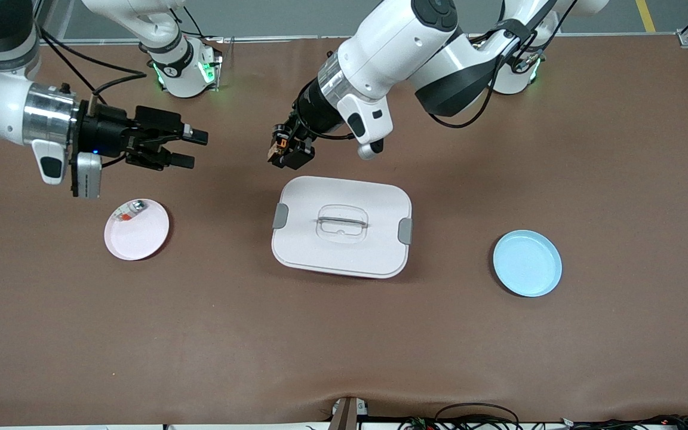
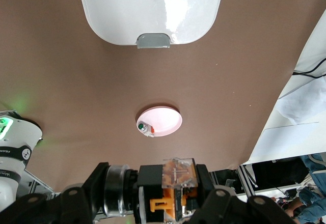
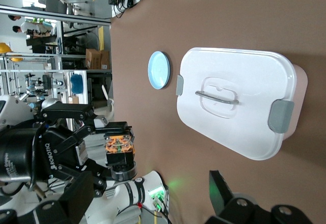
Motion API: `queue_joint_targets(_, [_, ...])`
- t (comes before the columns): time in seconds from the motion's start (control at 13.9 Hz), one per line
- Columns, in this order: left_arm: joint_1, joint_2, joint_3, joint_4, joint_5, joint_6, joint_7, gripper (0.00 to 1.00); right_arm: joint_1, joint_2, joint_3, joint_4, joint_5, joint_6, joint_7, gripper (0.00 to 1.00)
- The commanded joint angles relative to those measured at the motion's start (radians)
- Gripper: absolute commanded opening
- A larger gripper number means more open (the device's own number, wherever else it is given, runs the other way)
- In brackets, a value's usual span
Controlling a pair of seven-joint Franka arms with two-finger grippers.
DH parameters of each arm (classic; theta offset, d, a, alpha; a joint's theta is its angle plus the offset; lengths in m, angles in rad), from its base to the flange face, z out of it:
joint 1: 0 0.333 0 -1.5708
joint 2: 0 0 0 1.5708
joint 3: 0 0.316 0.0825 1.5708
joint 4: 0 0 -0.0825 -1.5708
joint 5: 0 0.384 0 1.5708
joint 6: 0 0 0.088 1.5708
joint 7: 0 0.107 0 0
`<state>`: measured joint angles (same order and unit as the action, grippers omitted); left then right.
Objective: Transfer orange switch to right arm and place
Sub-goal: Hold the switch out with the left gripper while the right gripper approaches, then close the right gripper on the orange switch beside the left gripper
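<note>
The orange switch [image 1: 280,147], a tiny black boxy part with an orange section, is clamped in my left gripper [image 1: 287,150], which is over the bare table beside the white box. In the left wrist view the switch [image 2: 175,183] sits between the fingers of the left gripper [image 2: 175,196]. My right gripper [image 1: 194,148] is open and empty, over the table toward the right arm's end, pointing at the left gripper with a clear gap between them. The right wrist view shows the switch [image 3: 119,150] held up facing it, and one right fingertip [image 3: 221,191].
A white lidded box [image 1: 302,203] with grey clips stands mid-table. A pink plate [image 1: 141,236] holding a small red-white-silver piece [image 1: 130,210] lies below the right gripper in the front view. A blue plate [image 1: 527,263] lies toward the left arm's end.
</note>
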<state>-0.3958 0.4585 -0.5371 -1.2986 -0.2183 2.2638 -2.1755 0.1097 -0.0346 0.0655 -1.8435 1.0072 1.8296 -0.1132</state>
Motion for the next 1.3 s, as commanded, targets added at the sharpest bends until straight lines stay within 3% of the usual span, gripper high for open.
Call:
queue_joint_targets(0.0, [-0.003, -0.001, -0.001, 0.007, -0.009, 0.011, -0.010, 0.35, 0.106, -0.054, 0.000, -0.071, 0.028, 0.136, 0.107, 1.00])
queue_joint_targets(0.36, [-0.003, -0.001, -0.001, 0.007, -0.007, 0.011, -0.010, 0.35, 0.241, -0.048, -0.001, -0.108, 0.027, 0.327, 0.139, 1.00])
queue_joint_targets(1.23, [-0.005, -0.001, 0.000, -0.002, -0.006, 0.011, -0.010, 0.35, 0.263, -0.027, 0.001, -0.115, 0.028, 0.355, 0.141, 1.00])
